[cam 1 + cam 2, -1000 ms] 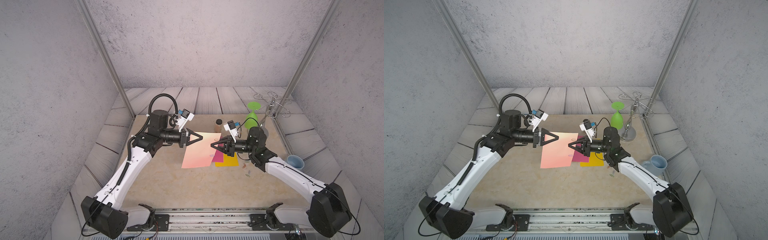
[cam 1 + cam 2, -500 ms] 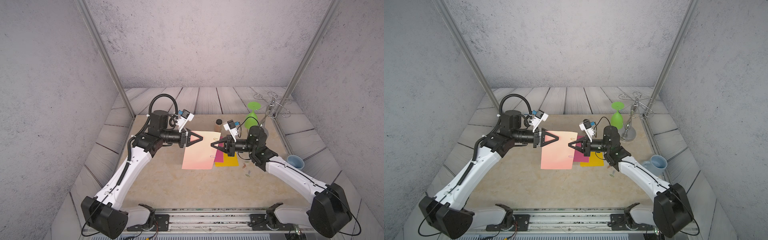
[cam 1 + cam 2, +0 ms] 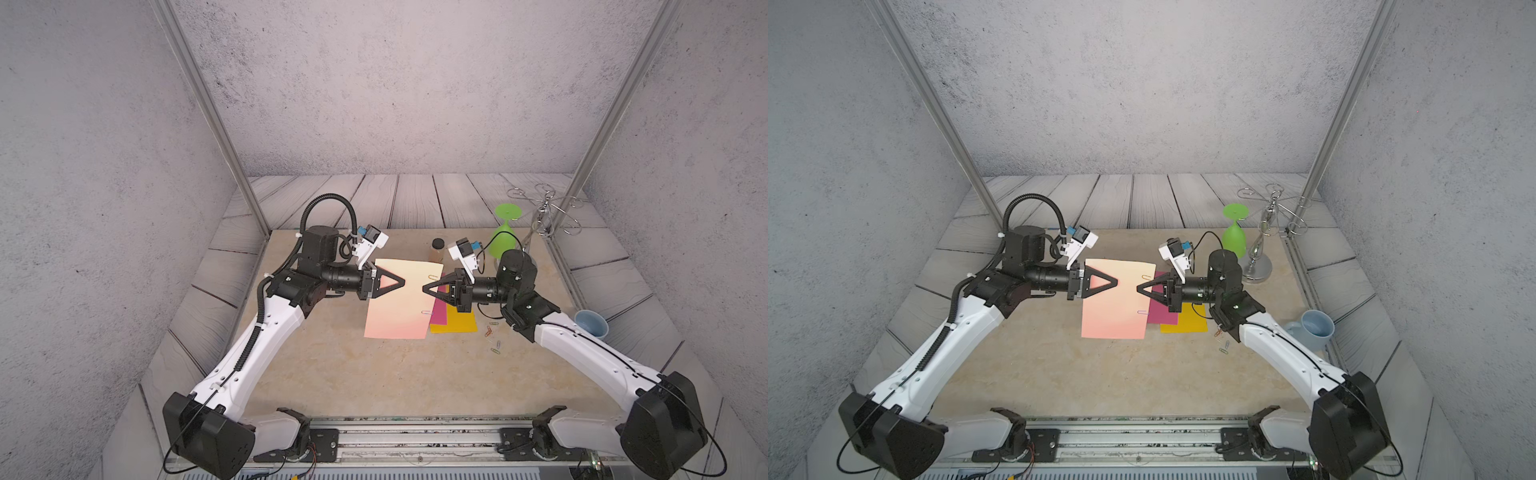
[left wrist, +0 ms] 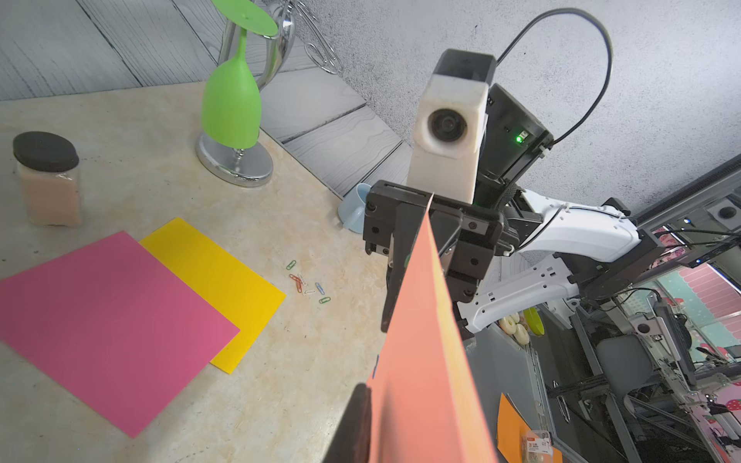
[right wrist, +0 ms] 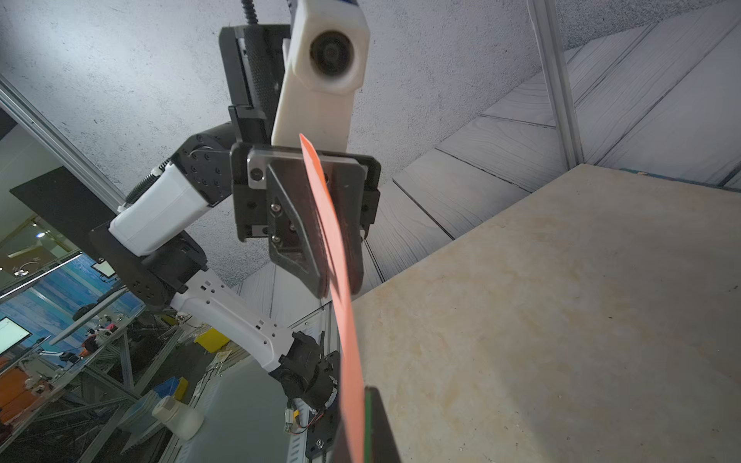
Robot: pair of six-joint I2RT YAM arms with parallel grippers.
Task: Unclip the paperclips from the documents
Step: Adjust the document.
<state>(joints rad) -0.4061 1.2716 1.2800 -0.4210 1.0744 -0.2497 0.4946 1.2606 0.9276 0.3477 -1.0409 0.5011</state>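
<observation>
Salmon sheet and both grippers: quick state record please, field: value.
salmon sheet: raised off the table, spanning between the grippers
left gripper: jaws either side of the sheet, grip unclear
right gripper: shut on the sheet's edge
clips on sheet: orange clip, blue clip, both near right gripper
magenta sheet: flat, overlapping yellow sheet
loose paperclips: scattered beside yellow sheet

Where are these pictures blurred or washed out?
In both top views the salmon pink paper sheet pales toward its far edge; left wrist view: the small coloured wire paperclips look sharp; right wrist view: that sheet blurs near the lens.
</observation>
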